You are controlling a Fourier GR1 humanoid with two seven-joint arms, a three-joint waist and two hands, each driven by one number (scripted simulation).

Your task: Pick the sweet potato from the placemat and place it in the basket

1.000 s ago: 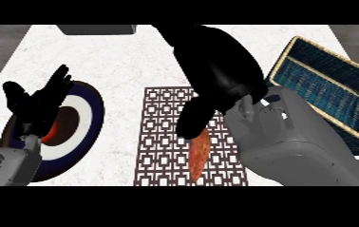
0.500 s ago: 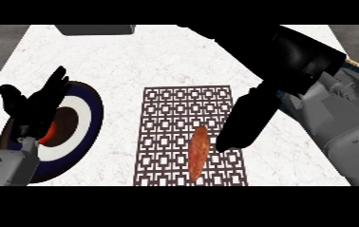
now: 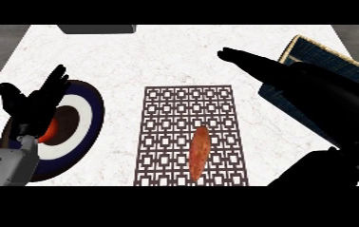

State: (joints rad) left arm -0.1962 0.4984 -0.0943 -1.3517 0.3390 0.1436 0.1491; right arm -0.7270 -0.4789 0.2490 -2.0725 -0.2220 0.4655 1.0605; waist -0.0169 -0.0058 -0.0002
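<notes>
Sweet potato (image 3: 199,151) lies on the placemat (image 3: 165,121), in its lower right part. It is long and orange, set lengthwise and slightly tilted, with its top end leaning right. Nothing touches it.

The right hand (image 3: 301,86) comes in from the right edge, above the counter (image 3: 175,55), to the upper right of the placemat. Its fingers are stretched out straight, pointing up-left, and hold nothing. The hand is well apart from the sweet potato. It covers the middle part of the basket (image 3: 319,55), which sits at the upper right corner of the counter with a tan rim and a dark inside. Cannot tell whether the hand touches the basket. There is a dark mass at the lower right corner, likely the same arm, but it is not clear.

The left hand (image 3: 36,106) is at the left edge with its fingers up and relaxed. It rests over a round plate (image 3: 85,121) with dark blue and white rings. A small orange-red item (image 3: 48,132) on the plate shows just below the hand; cannot tell what it is. The grey forearm (image 3: 14,166) is at the lower left.

A grey block (image 3: 98,29) sits at the counter's top edge, well apart from everything else.
</notes>
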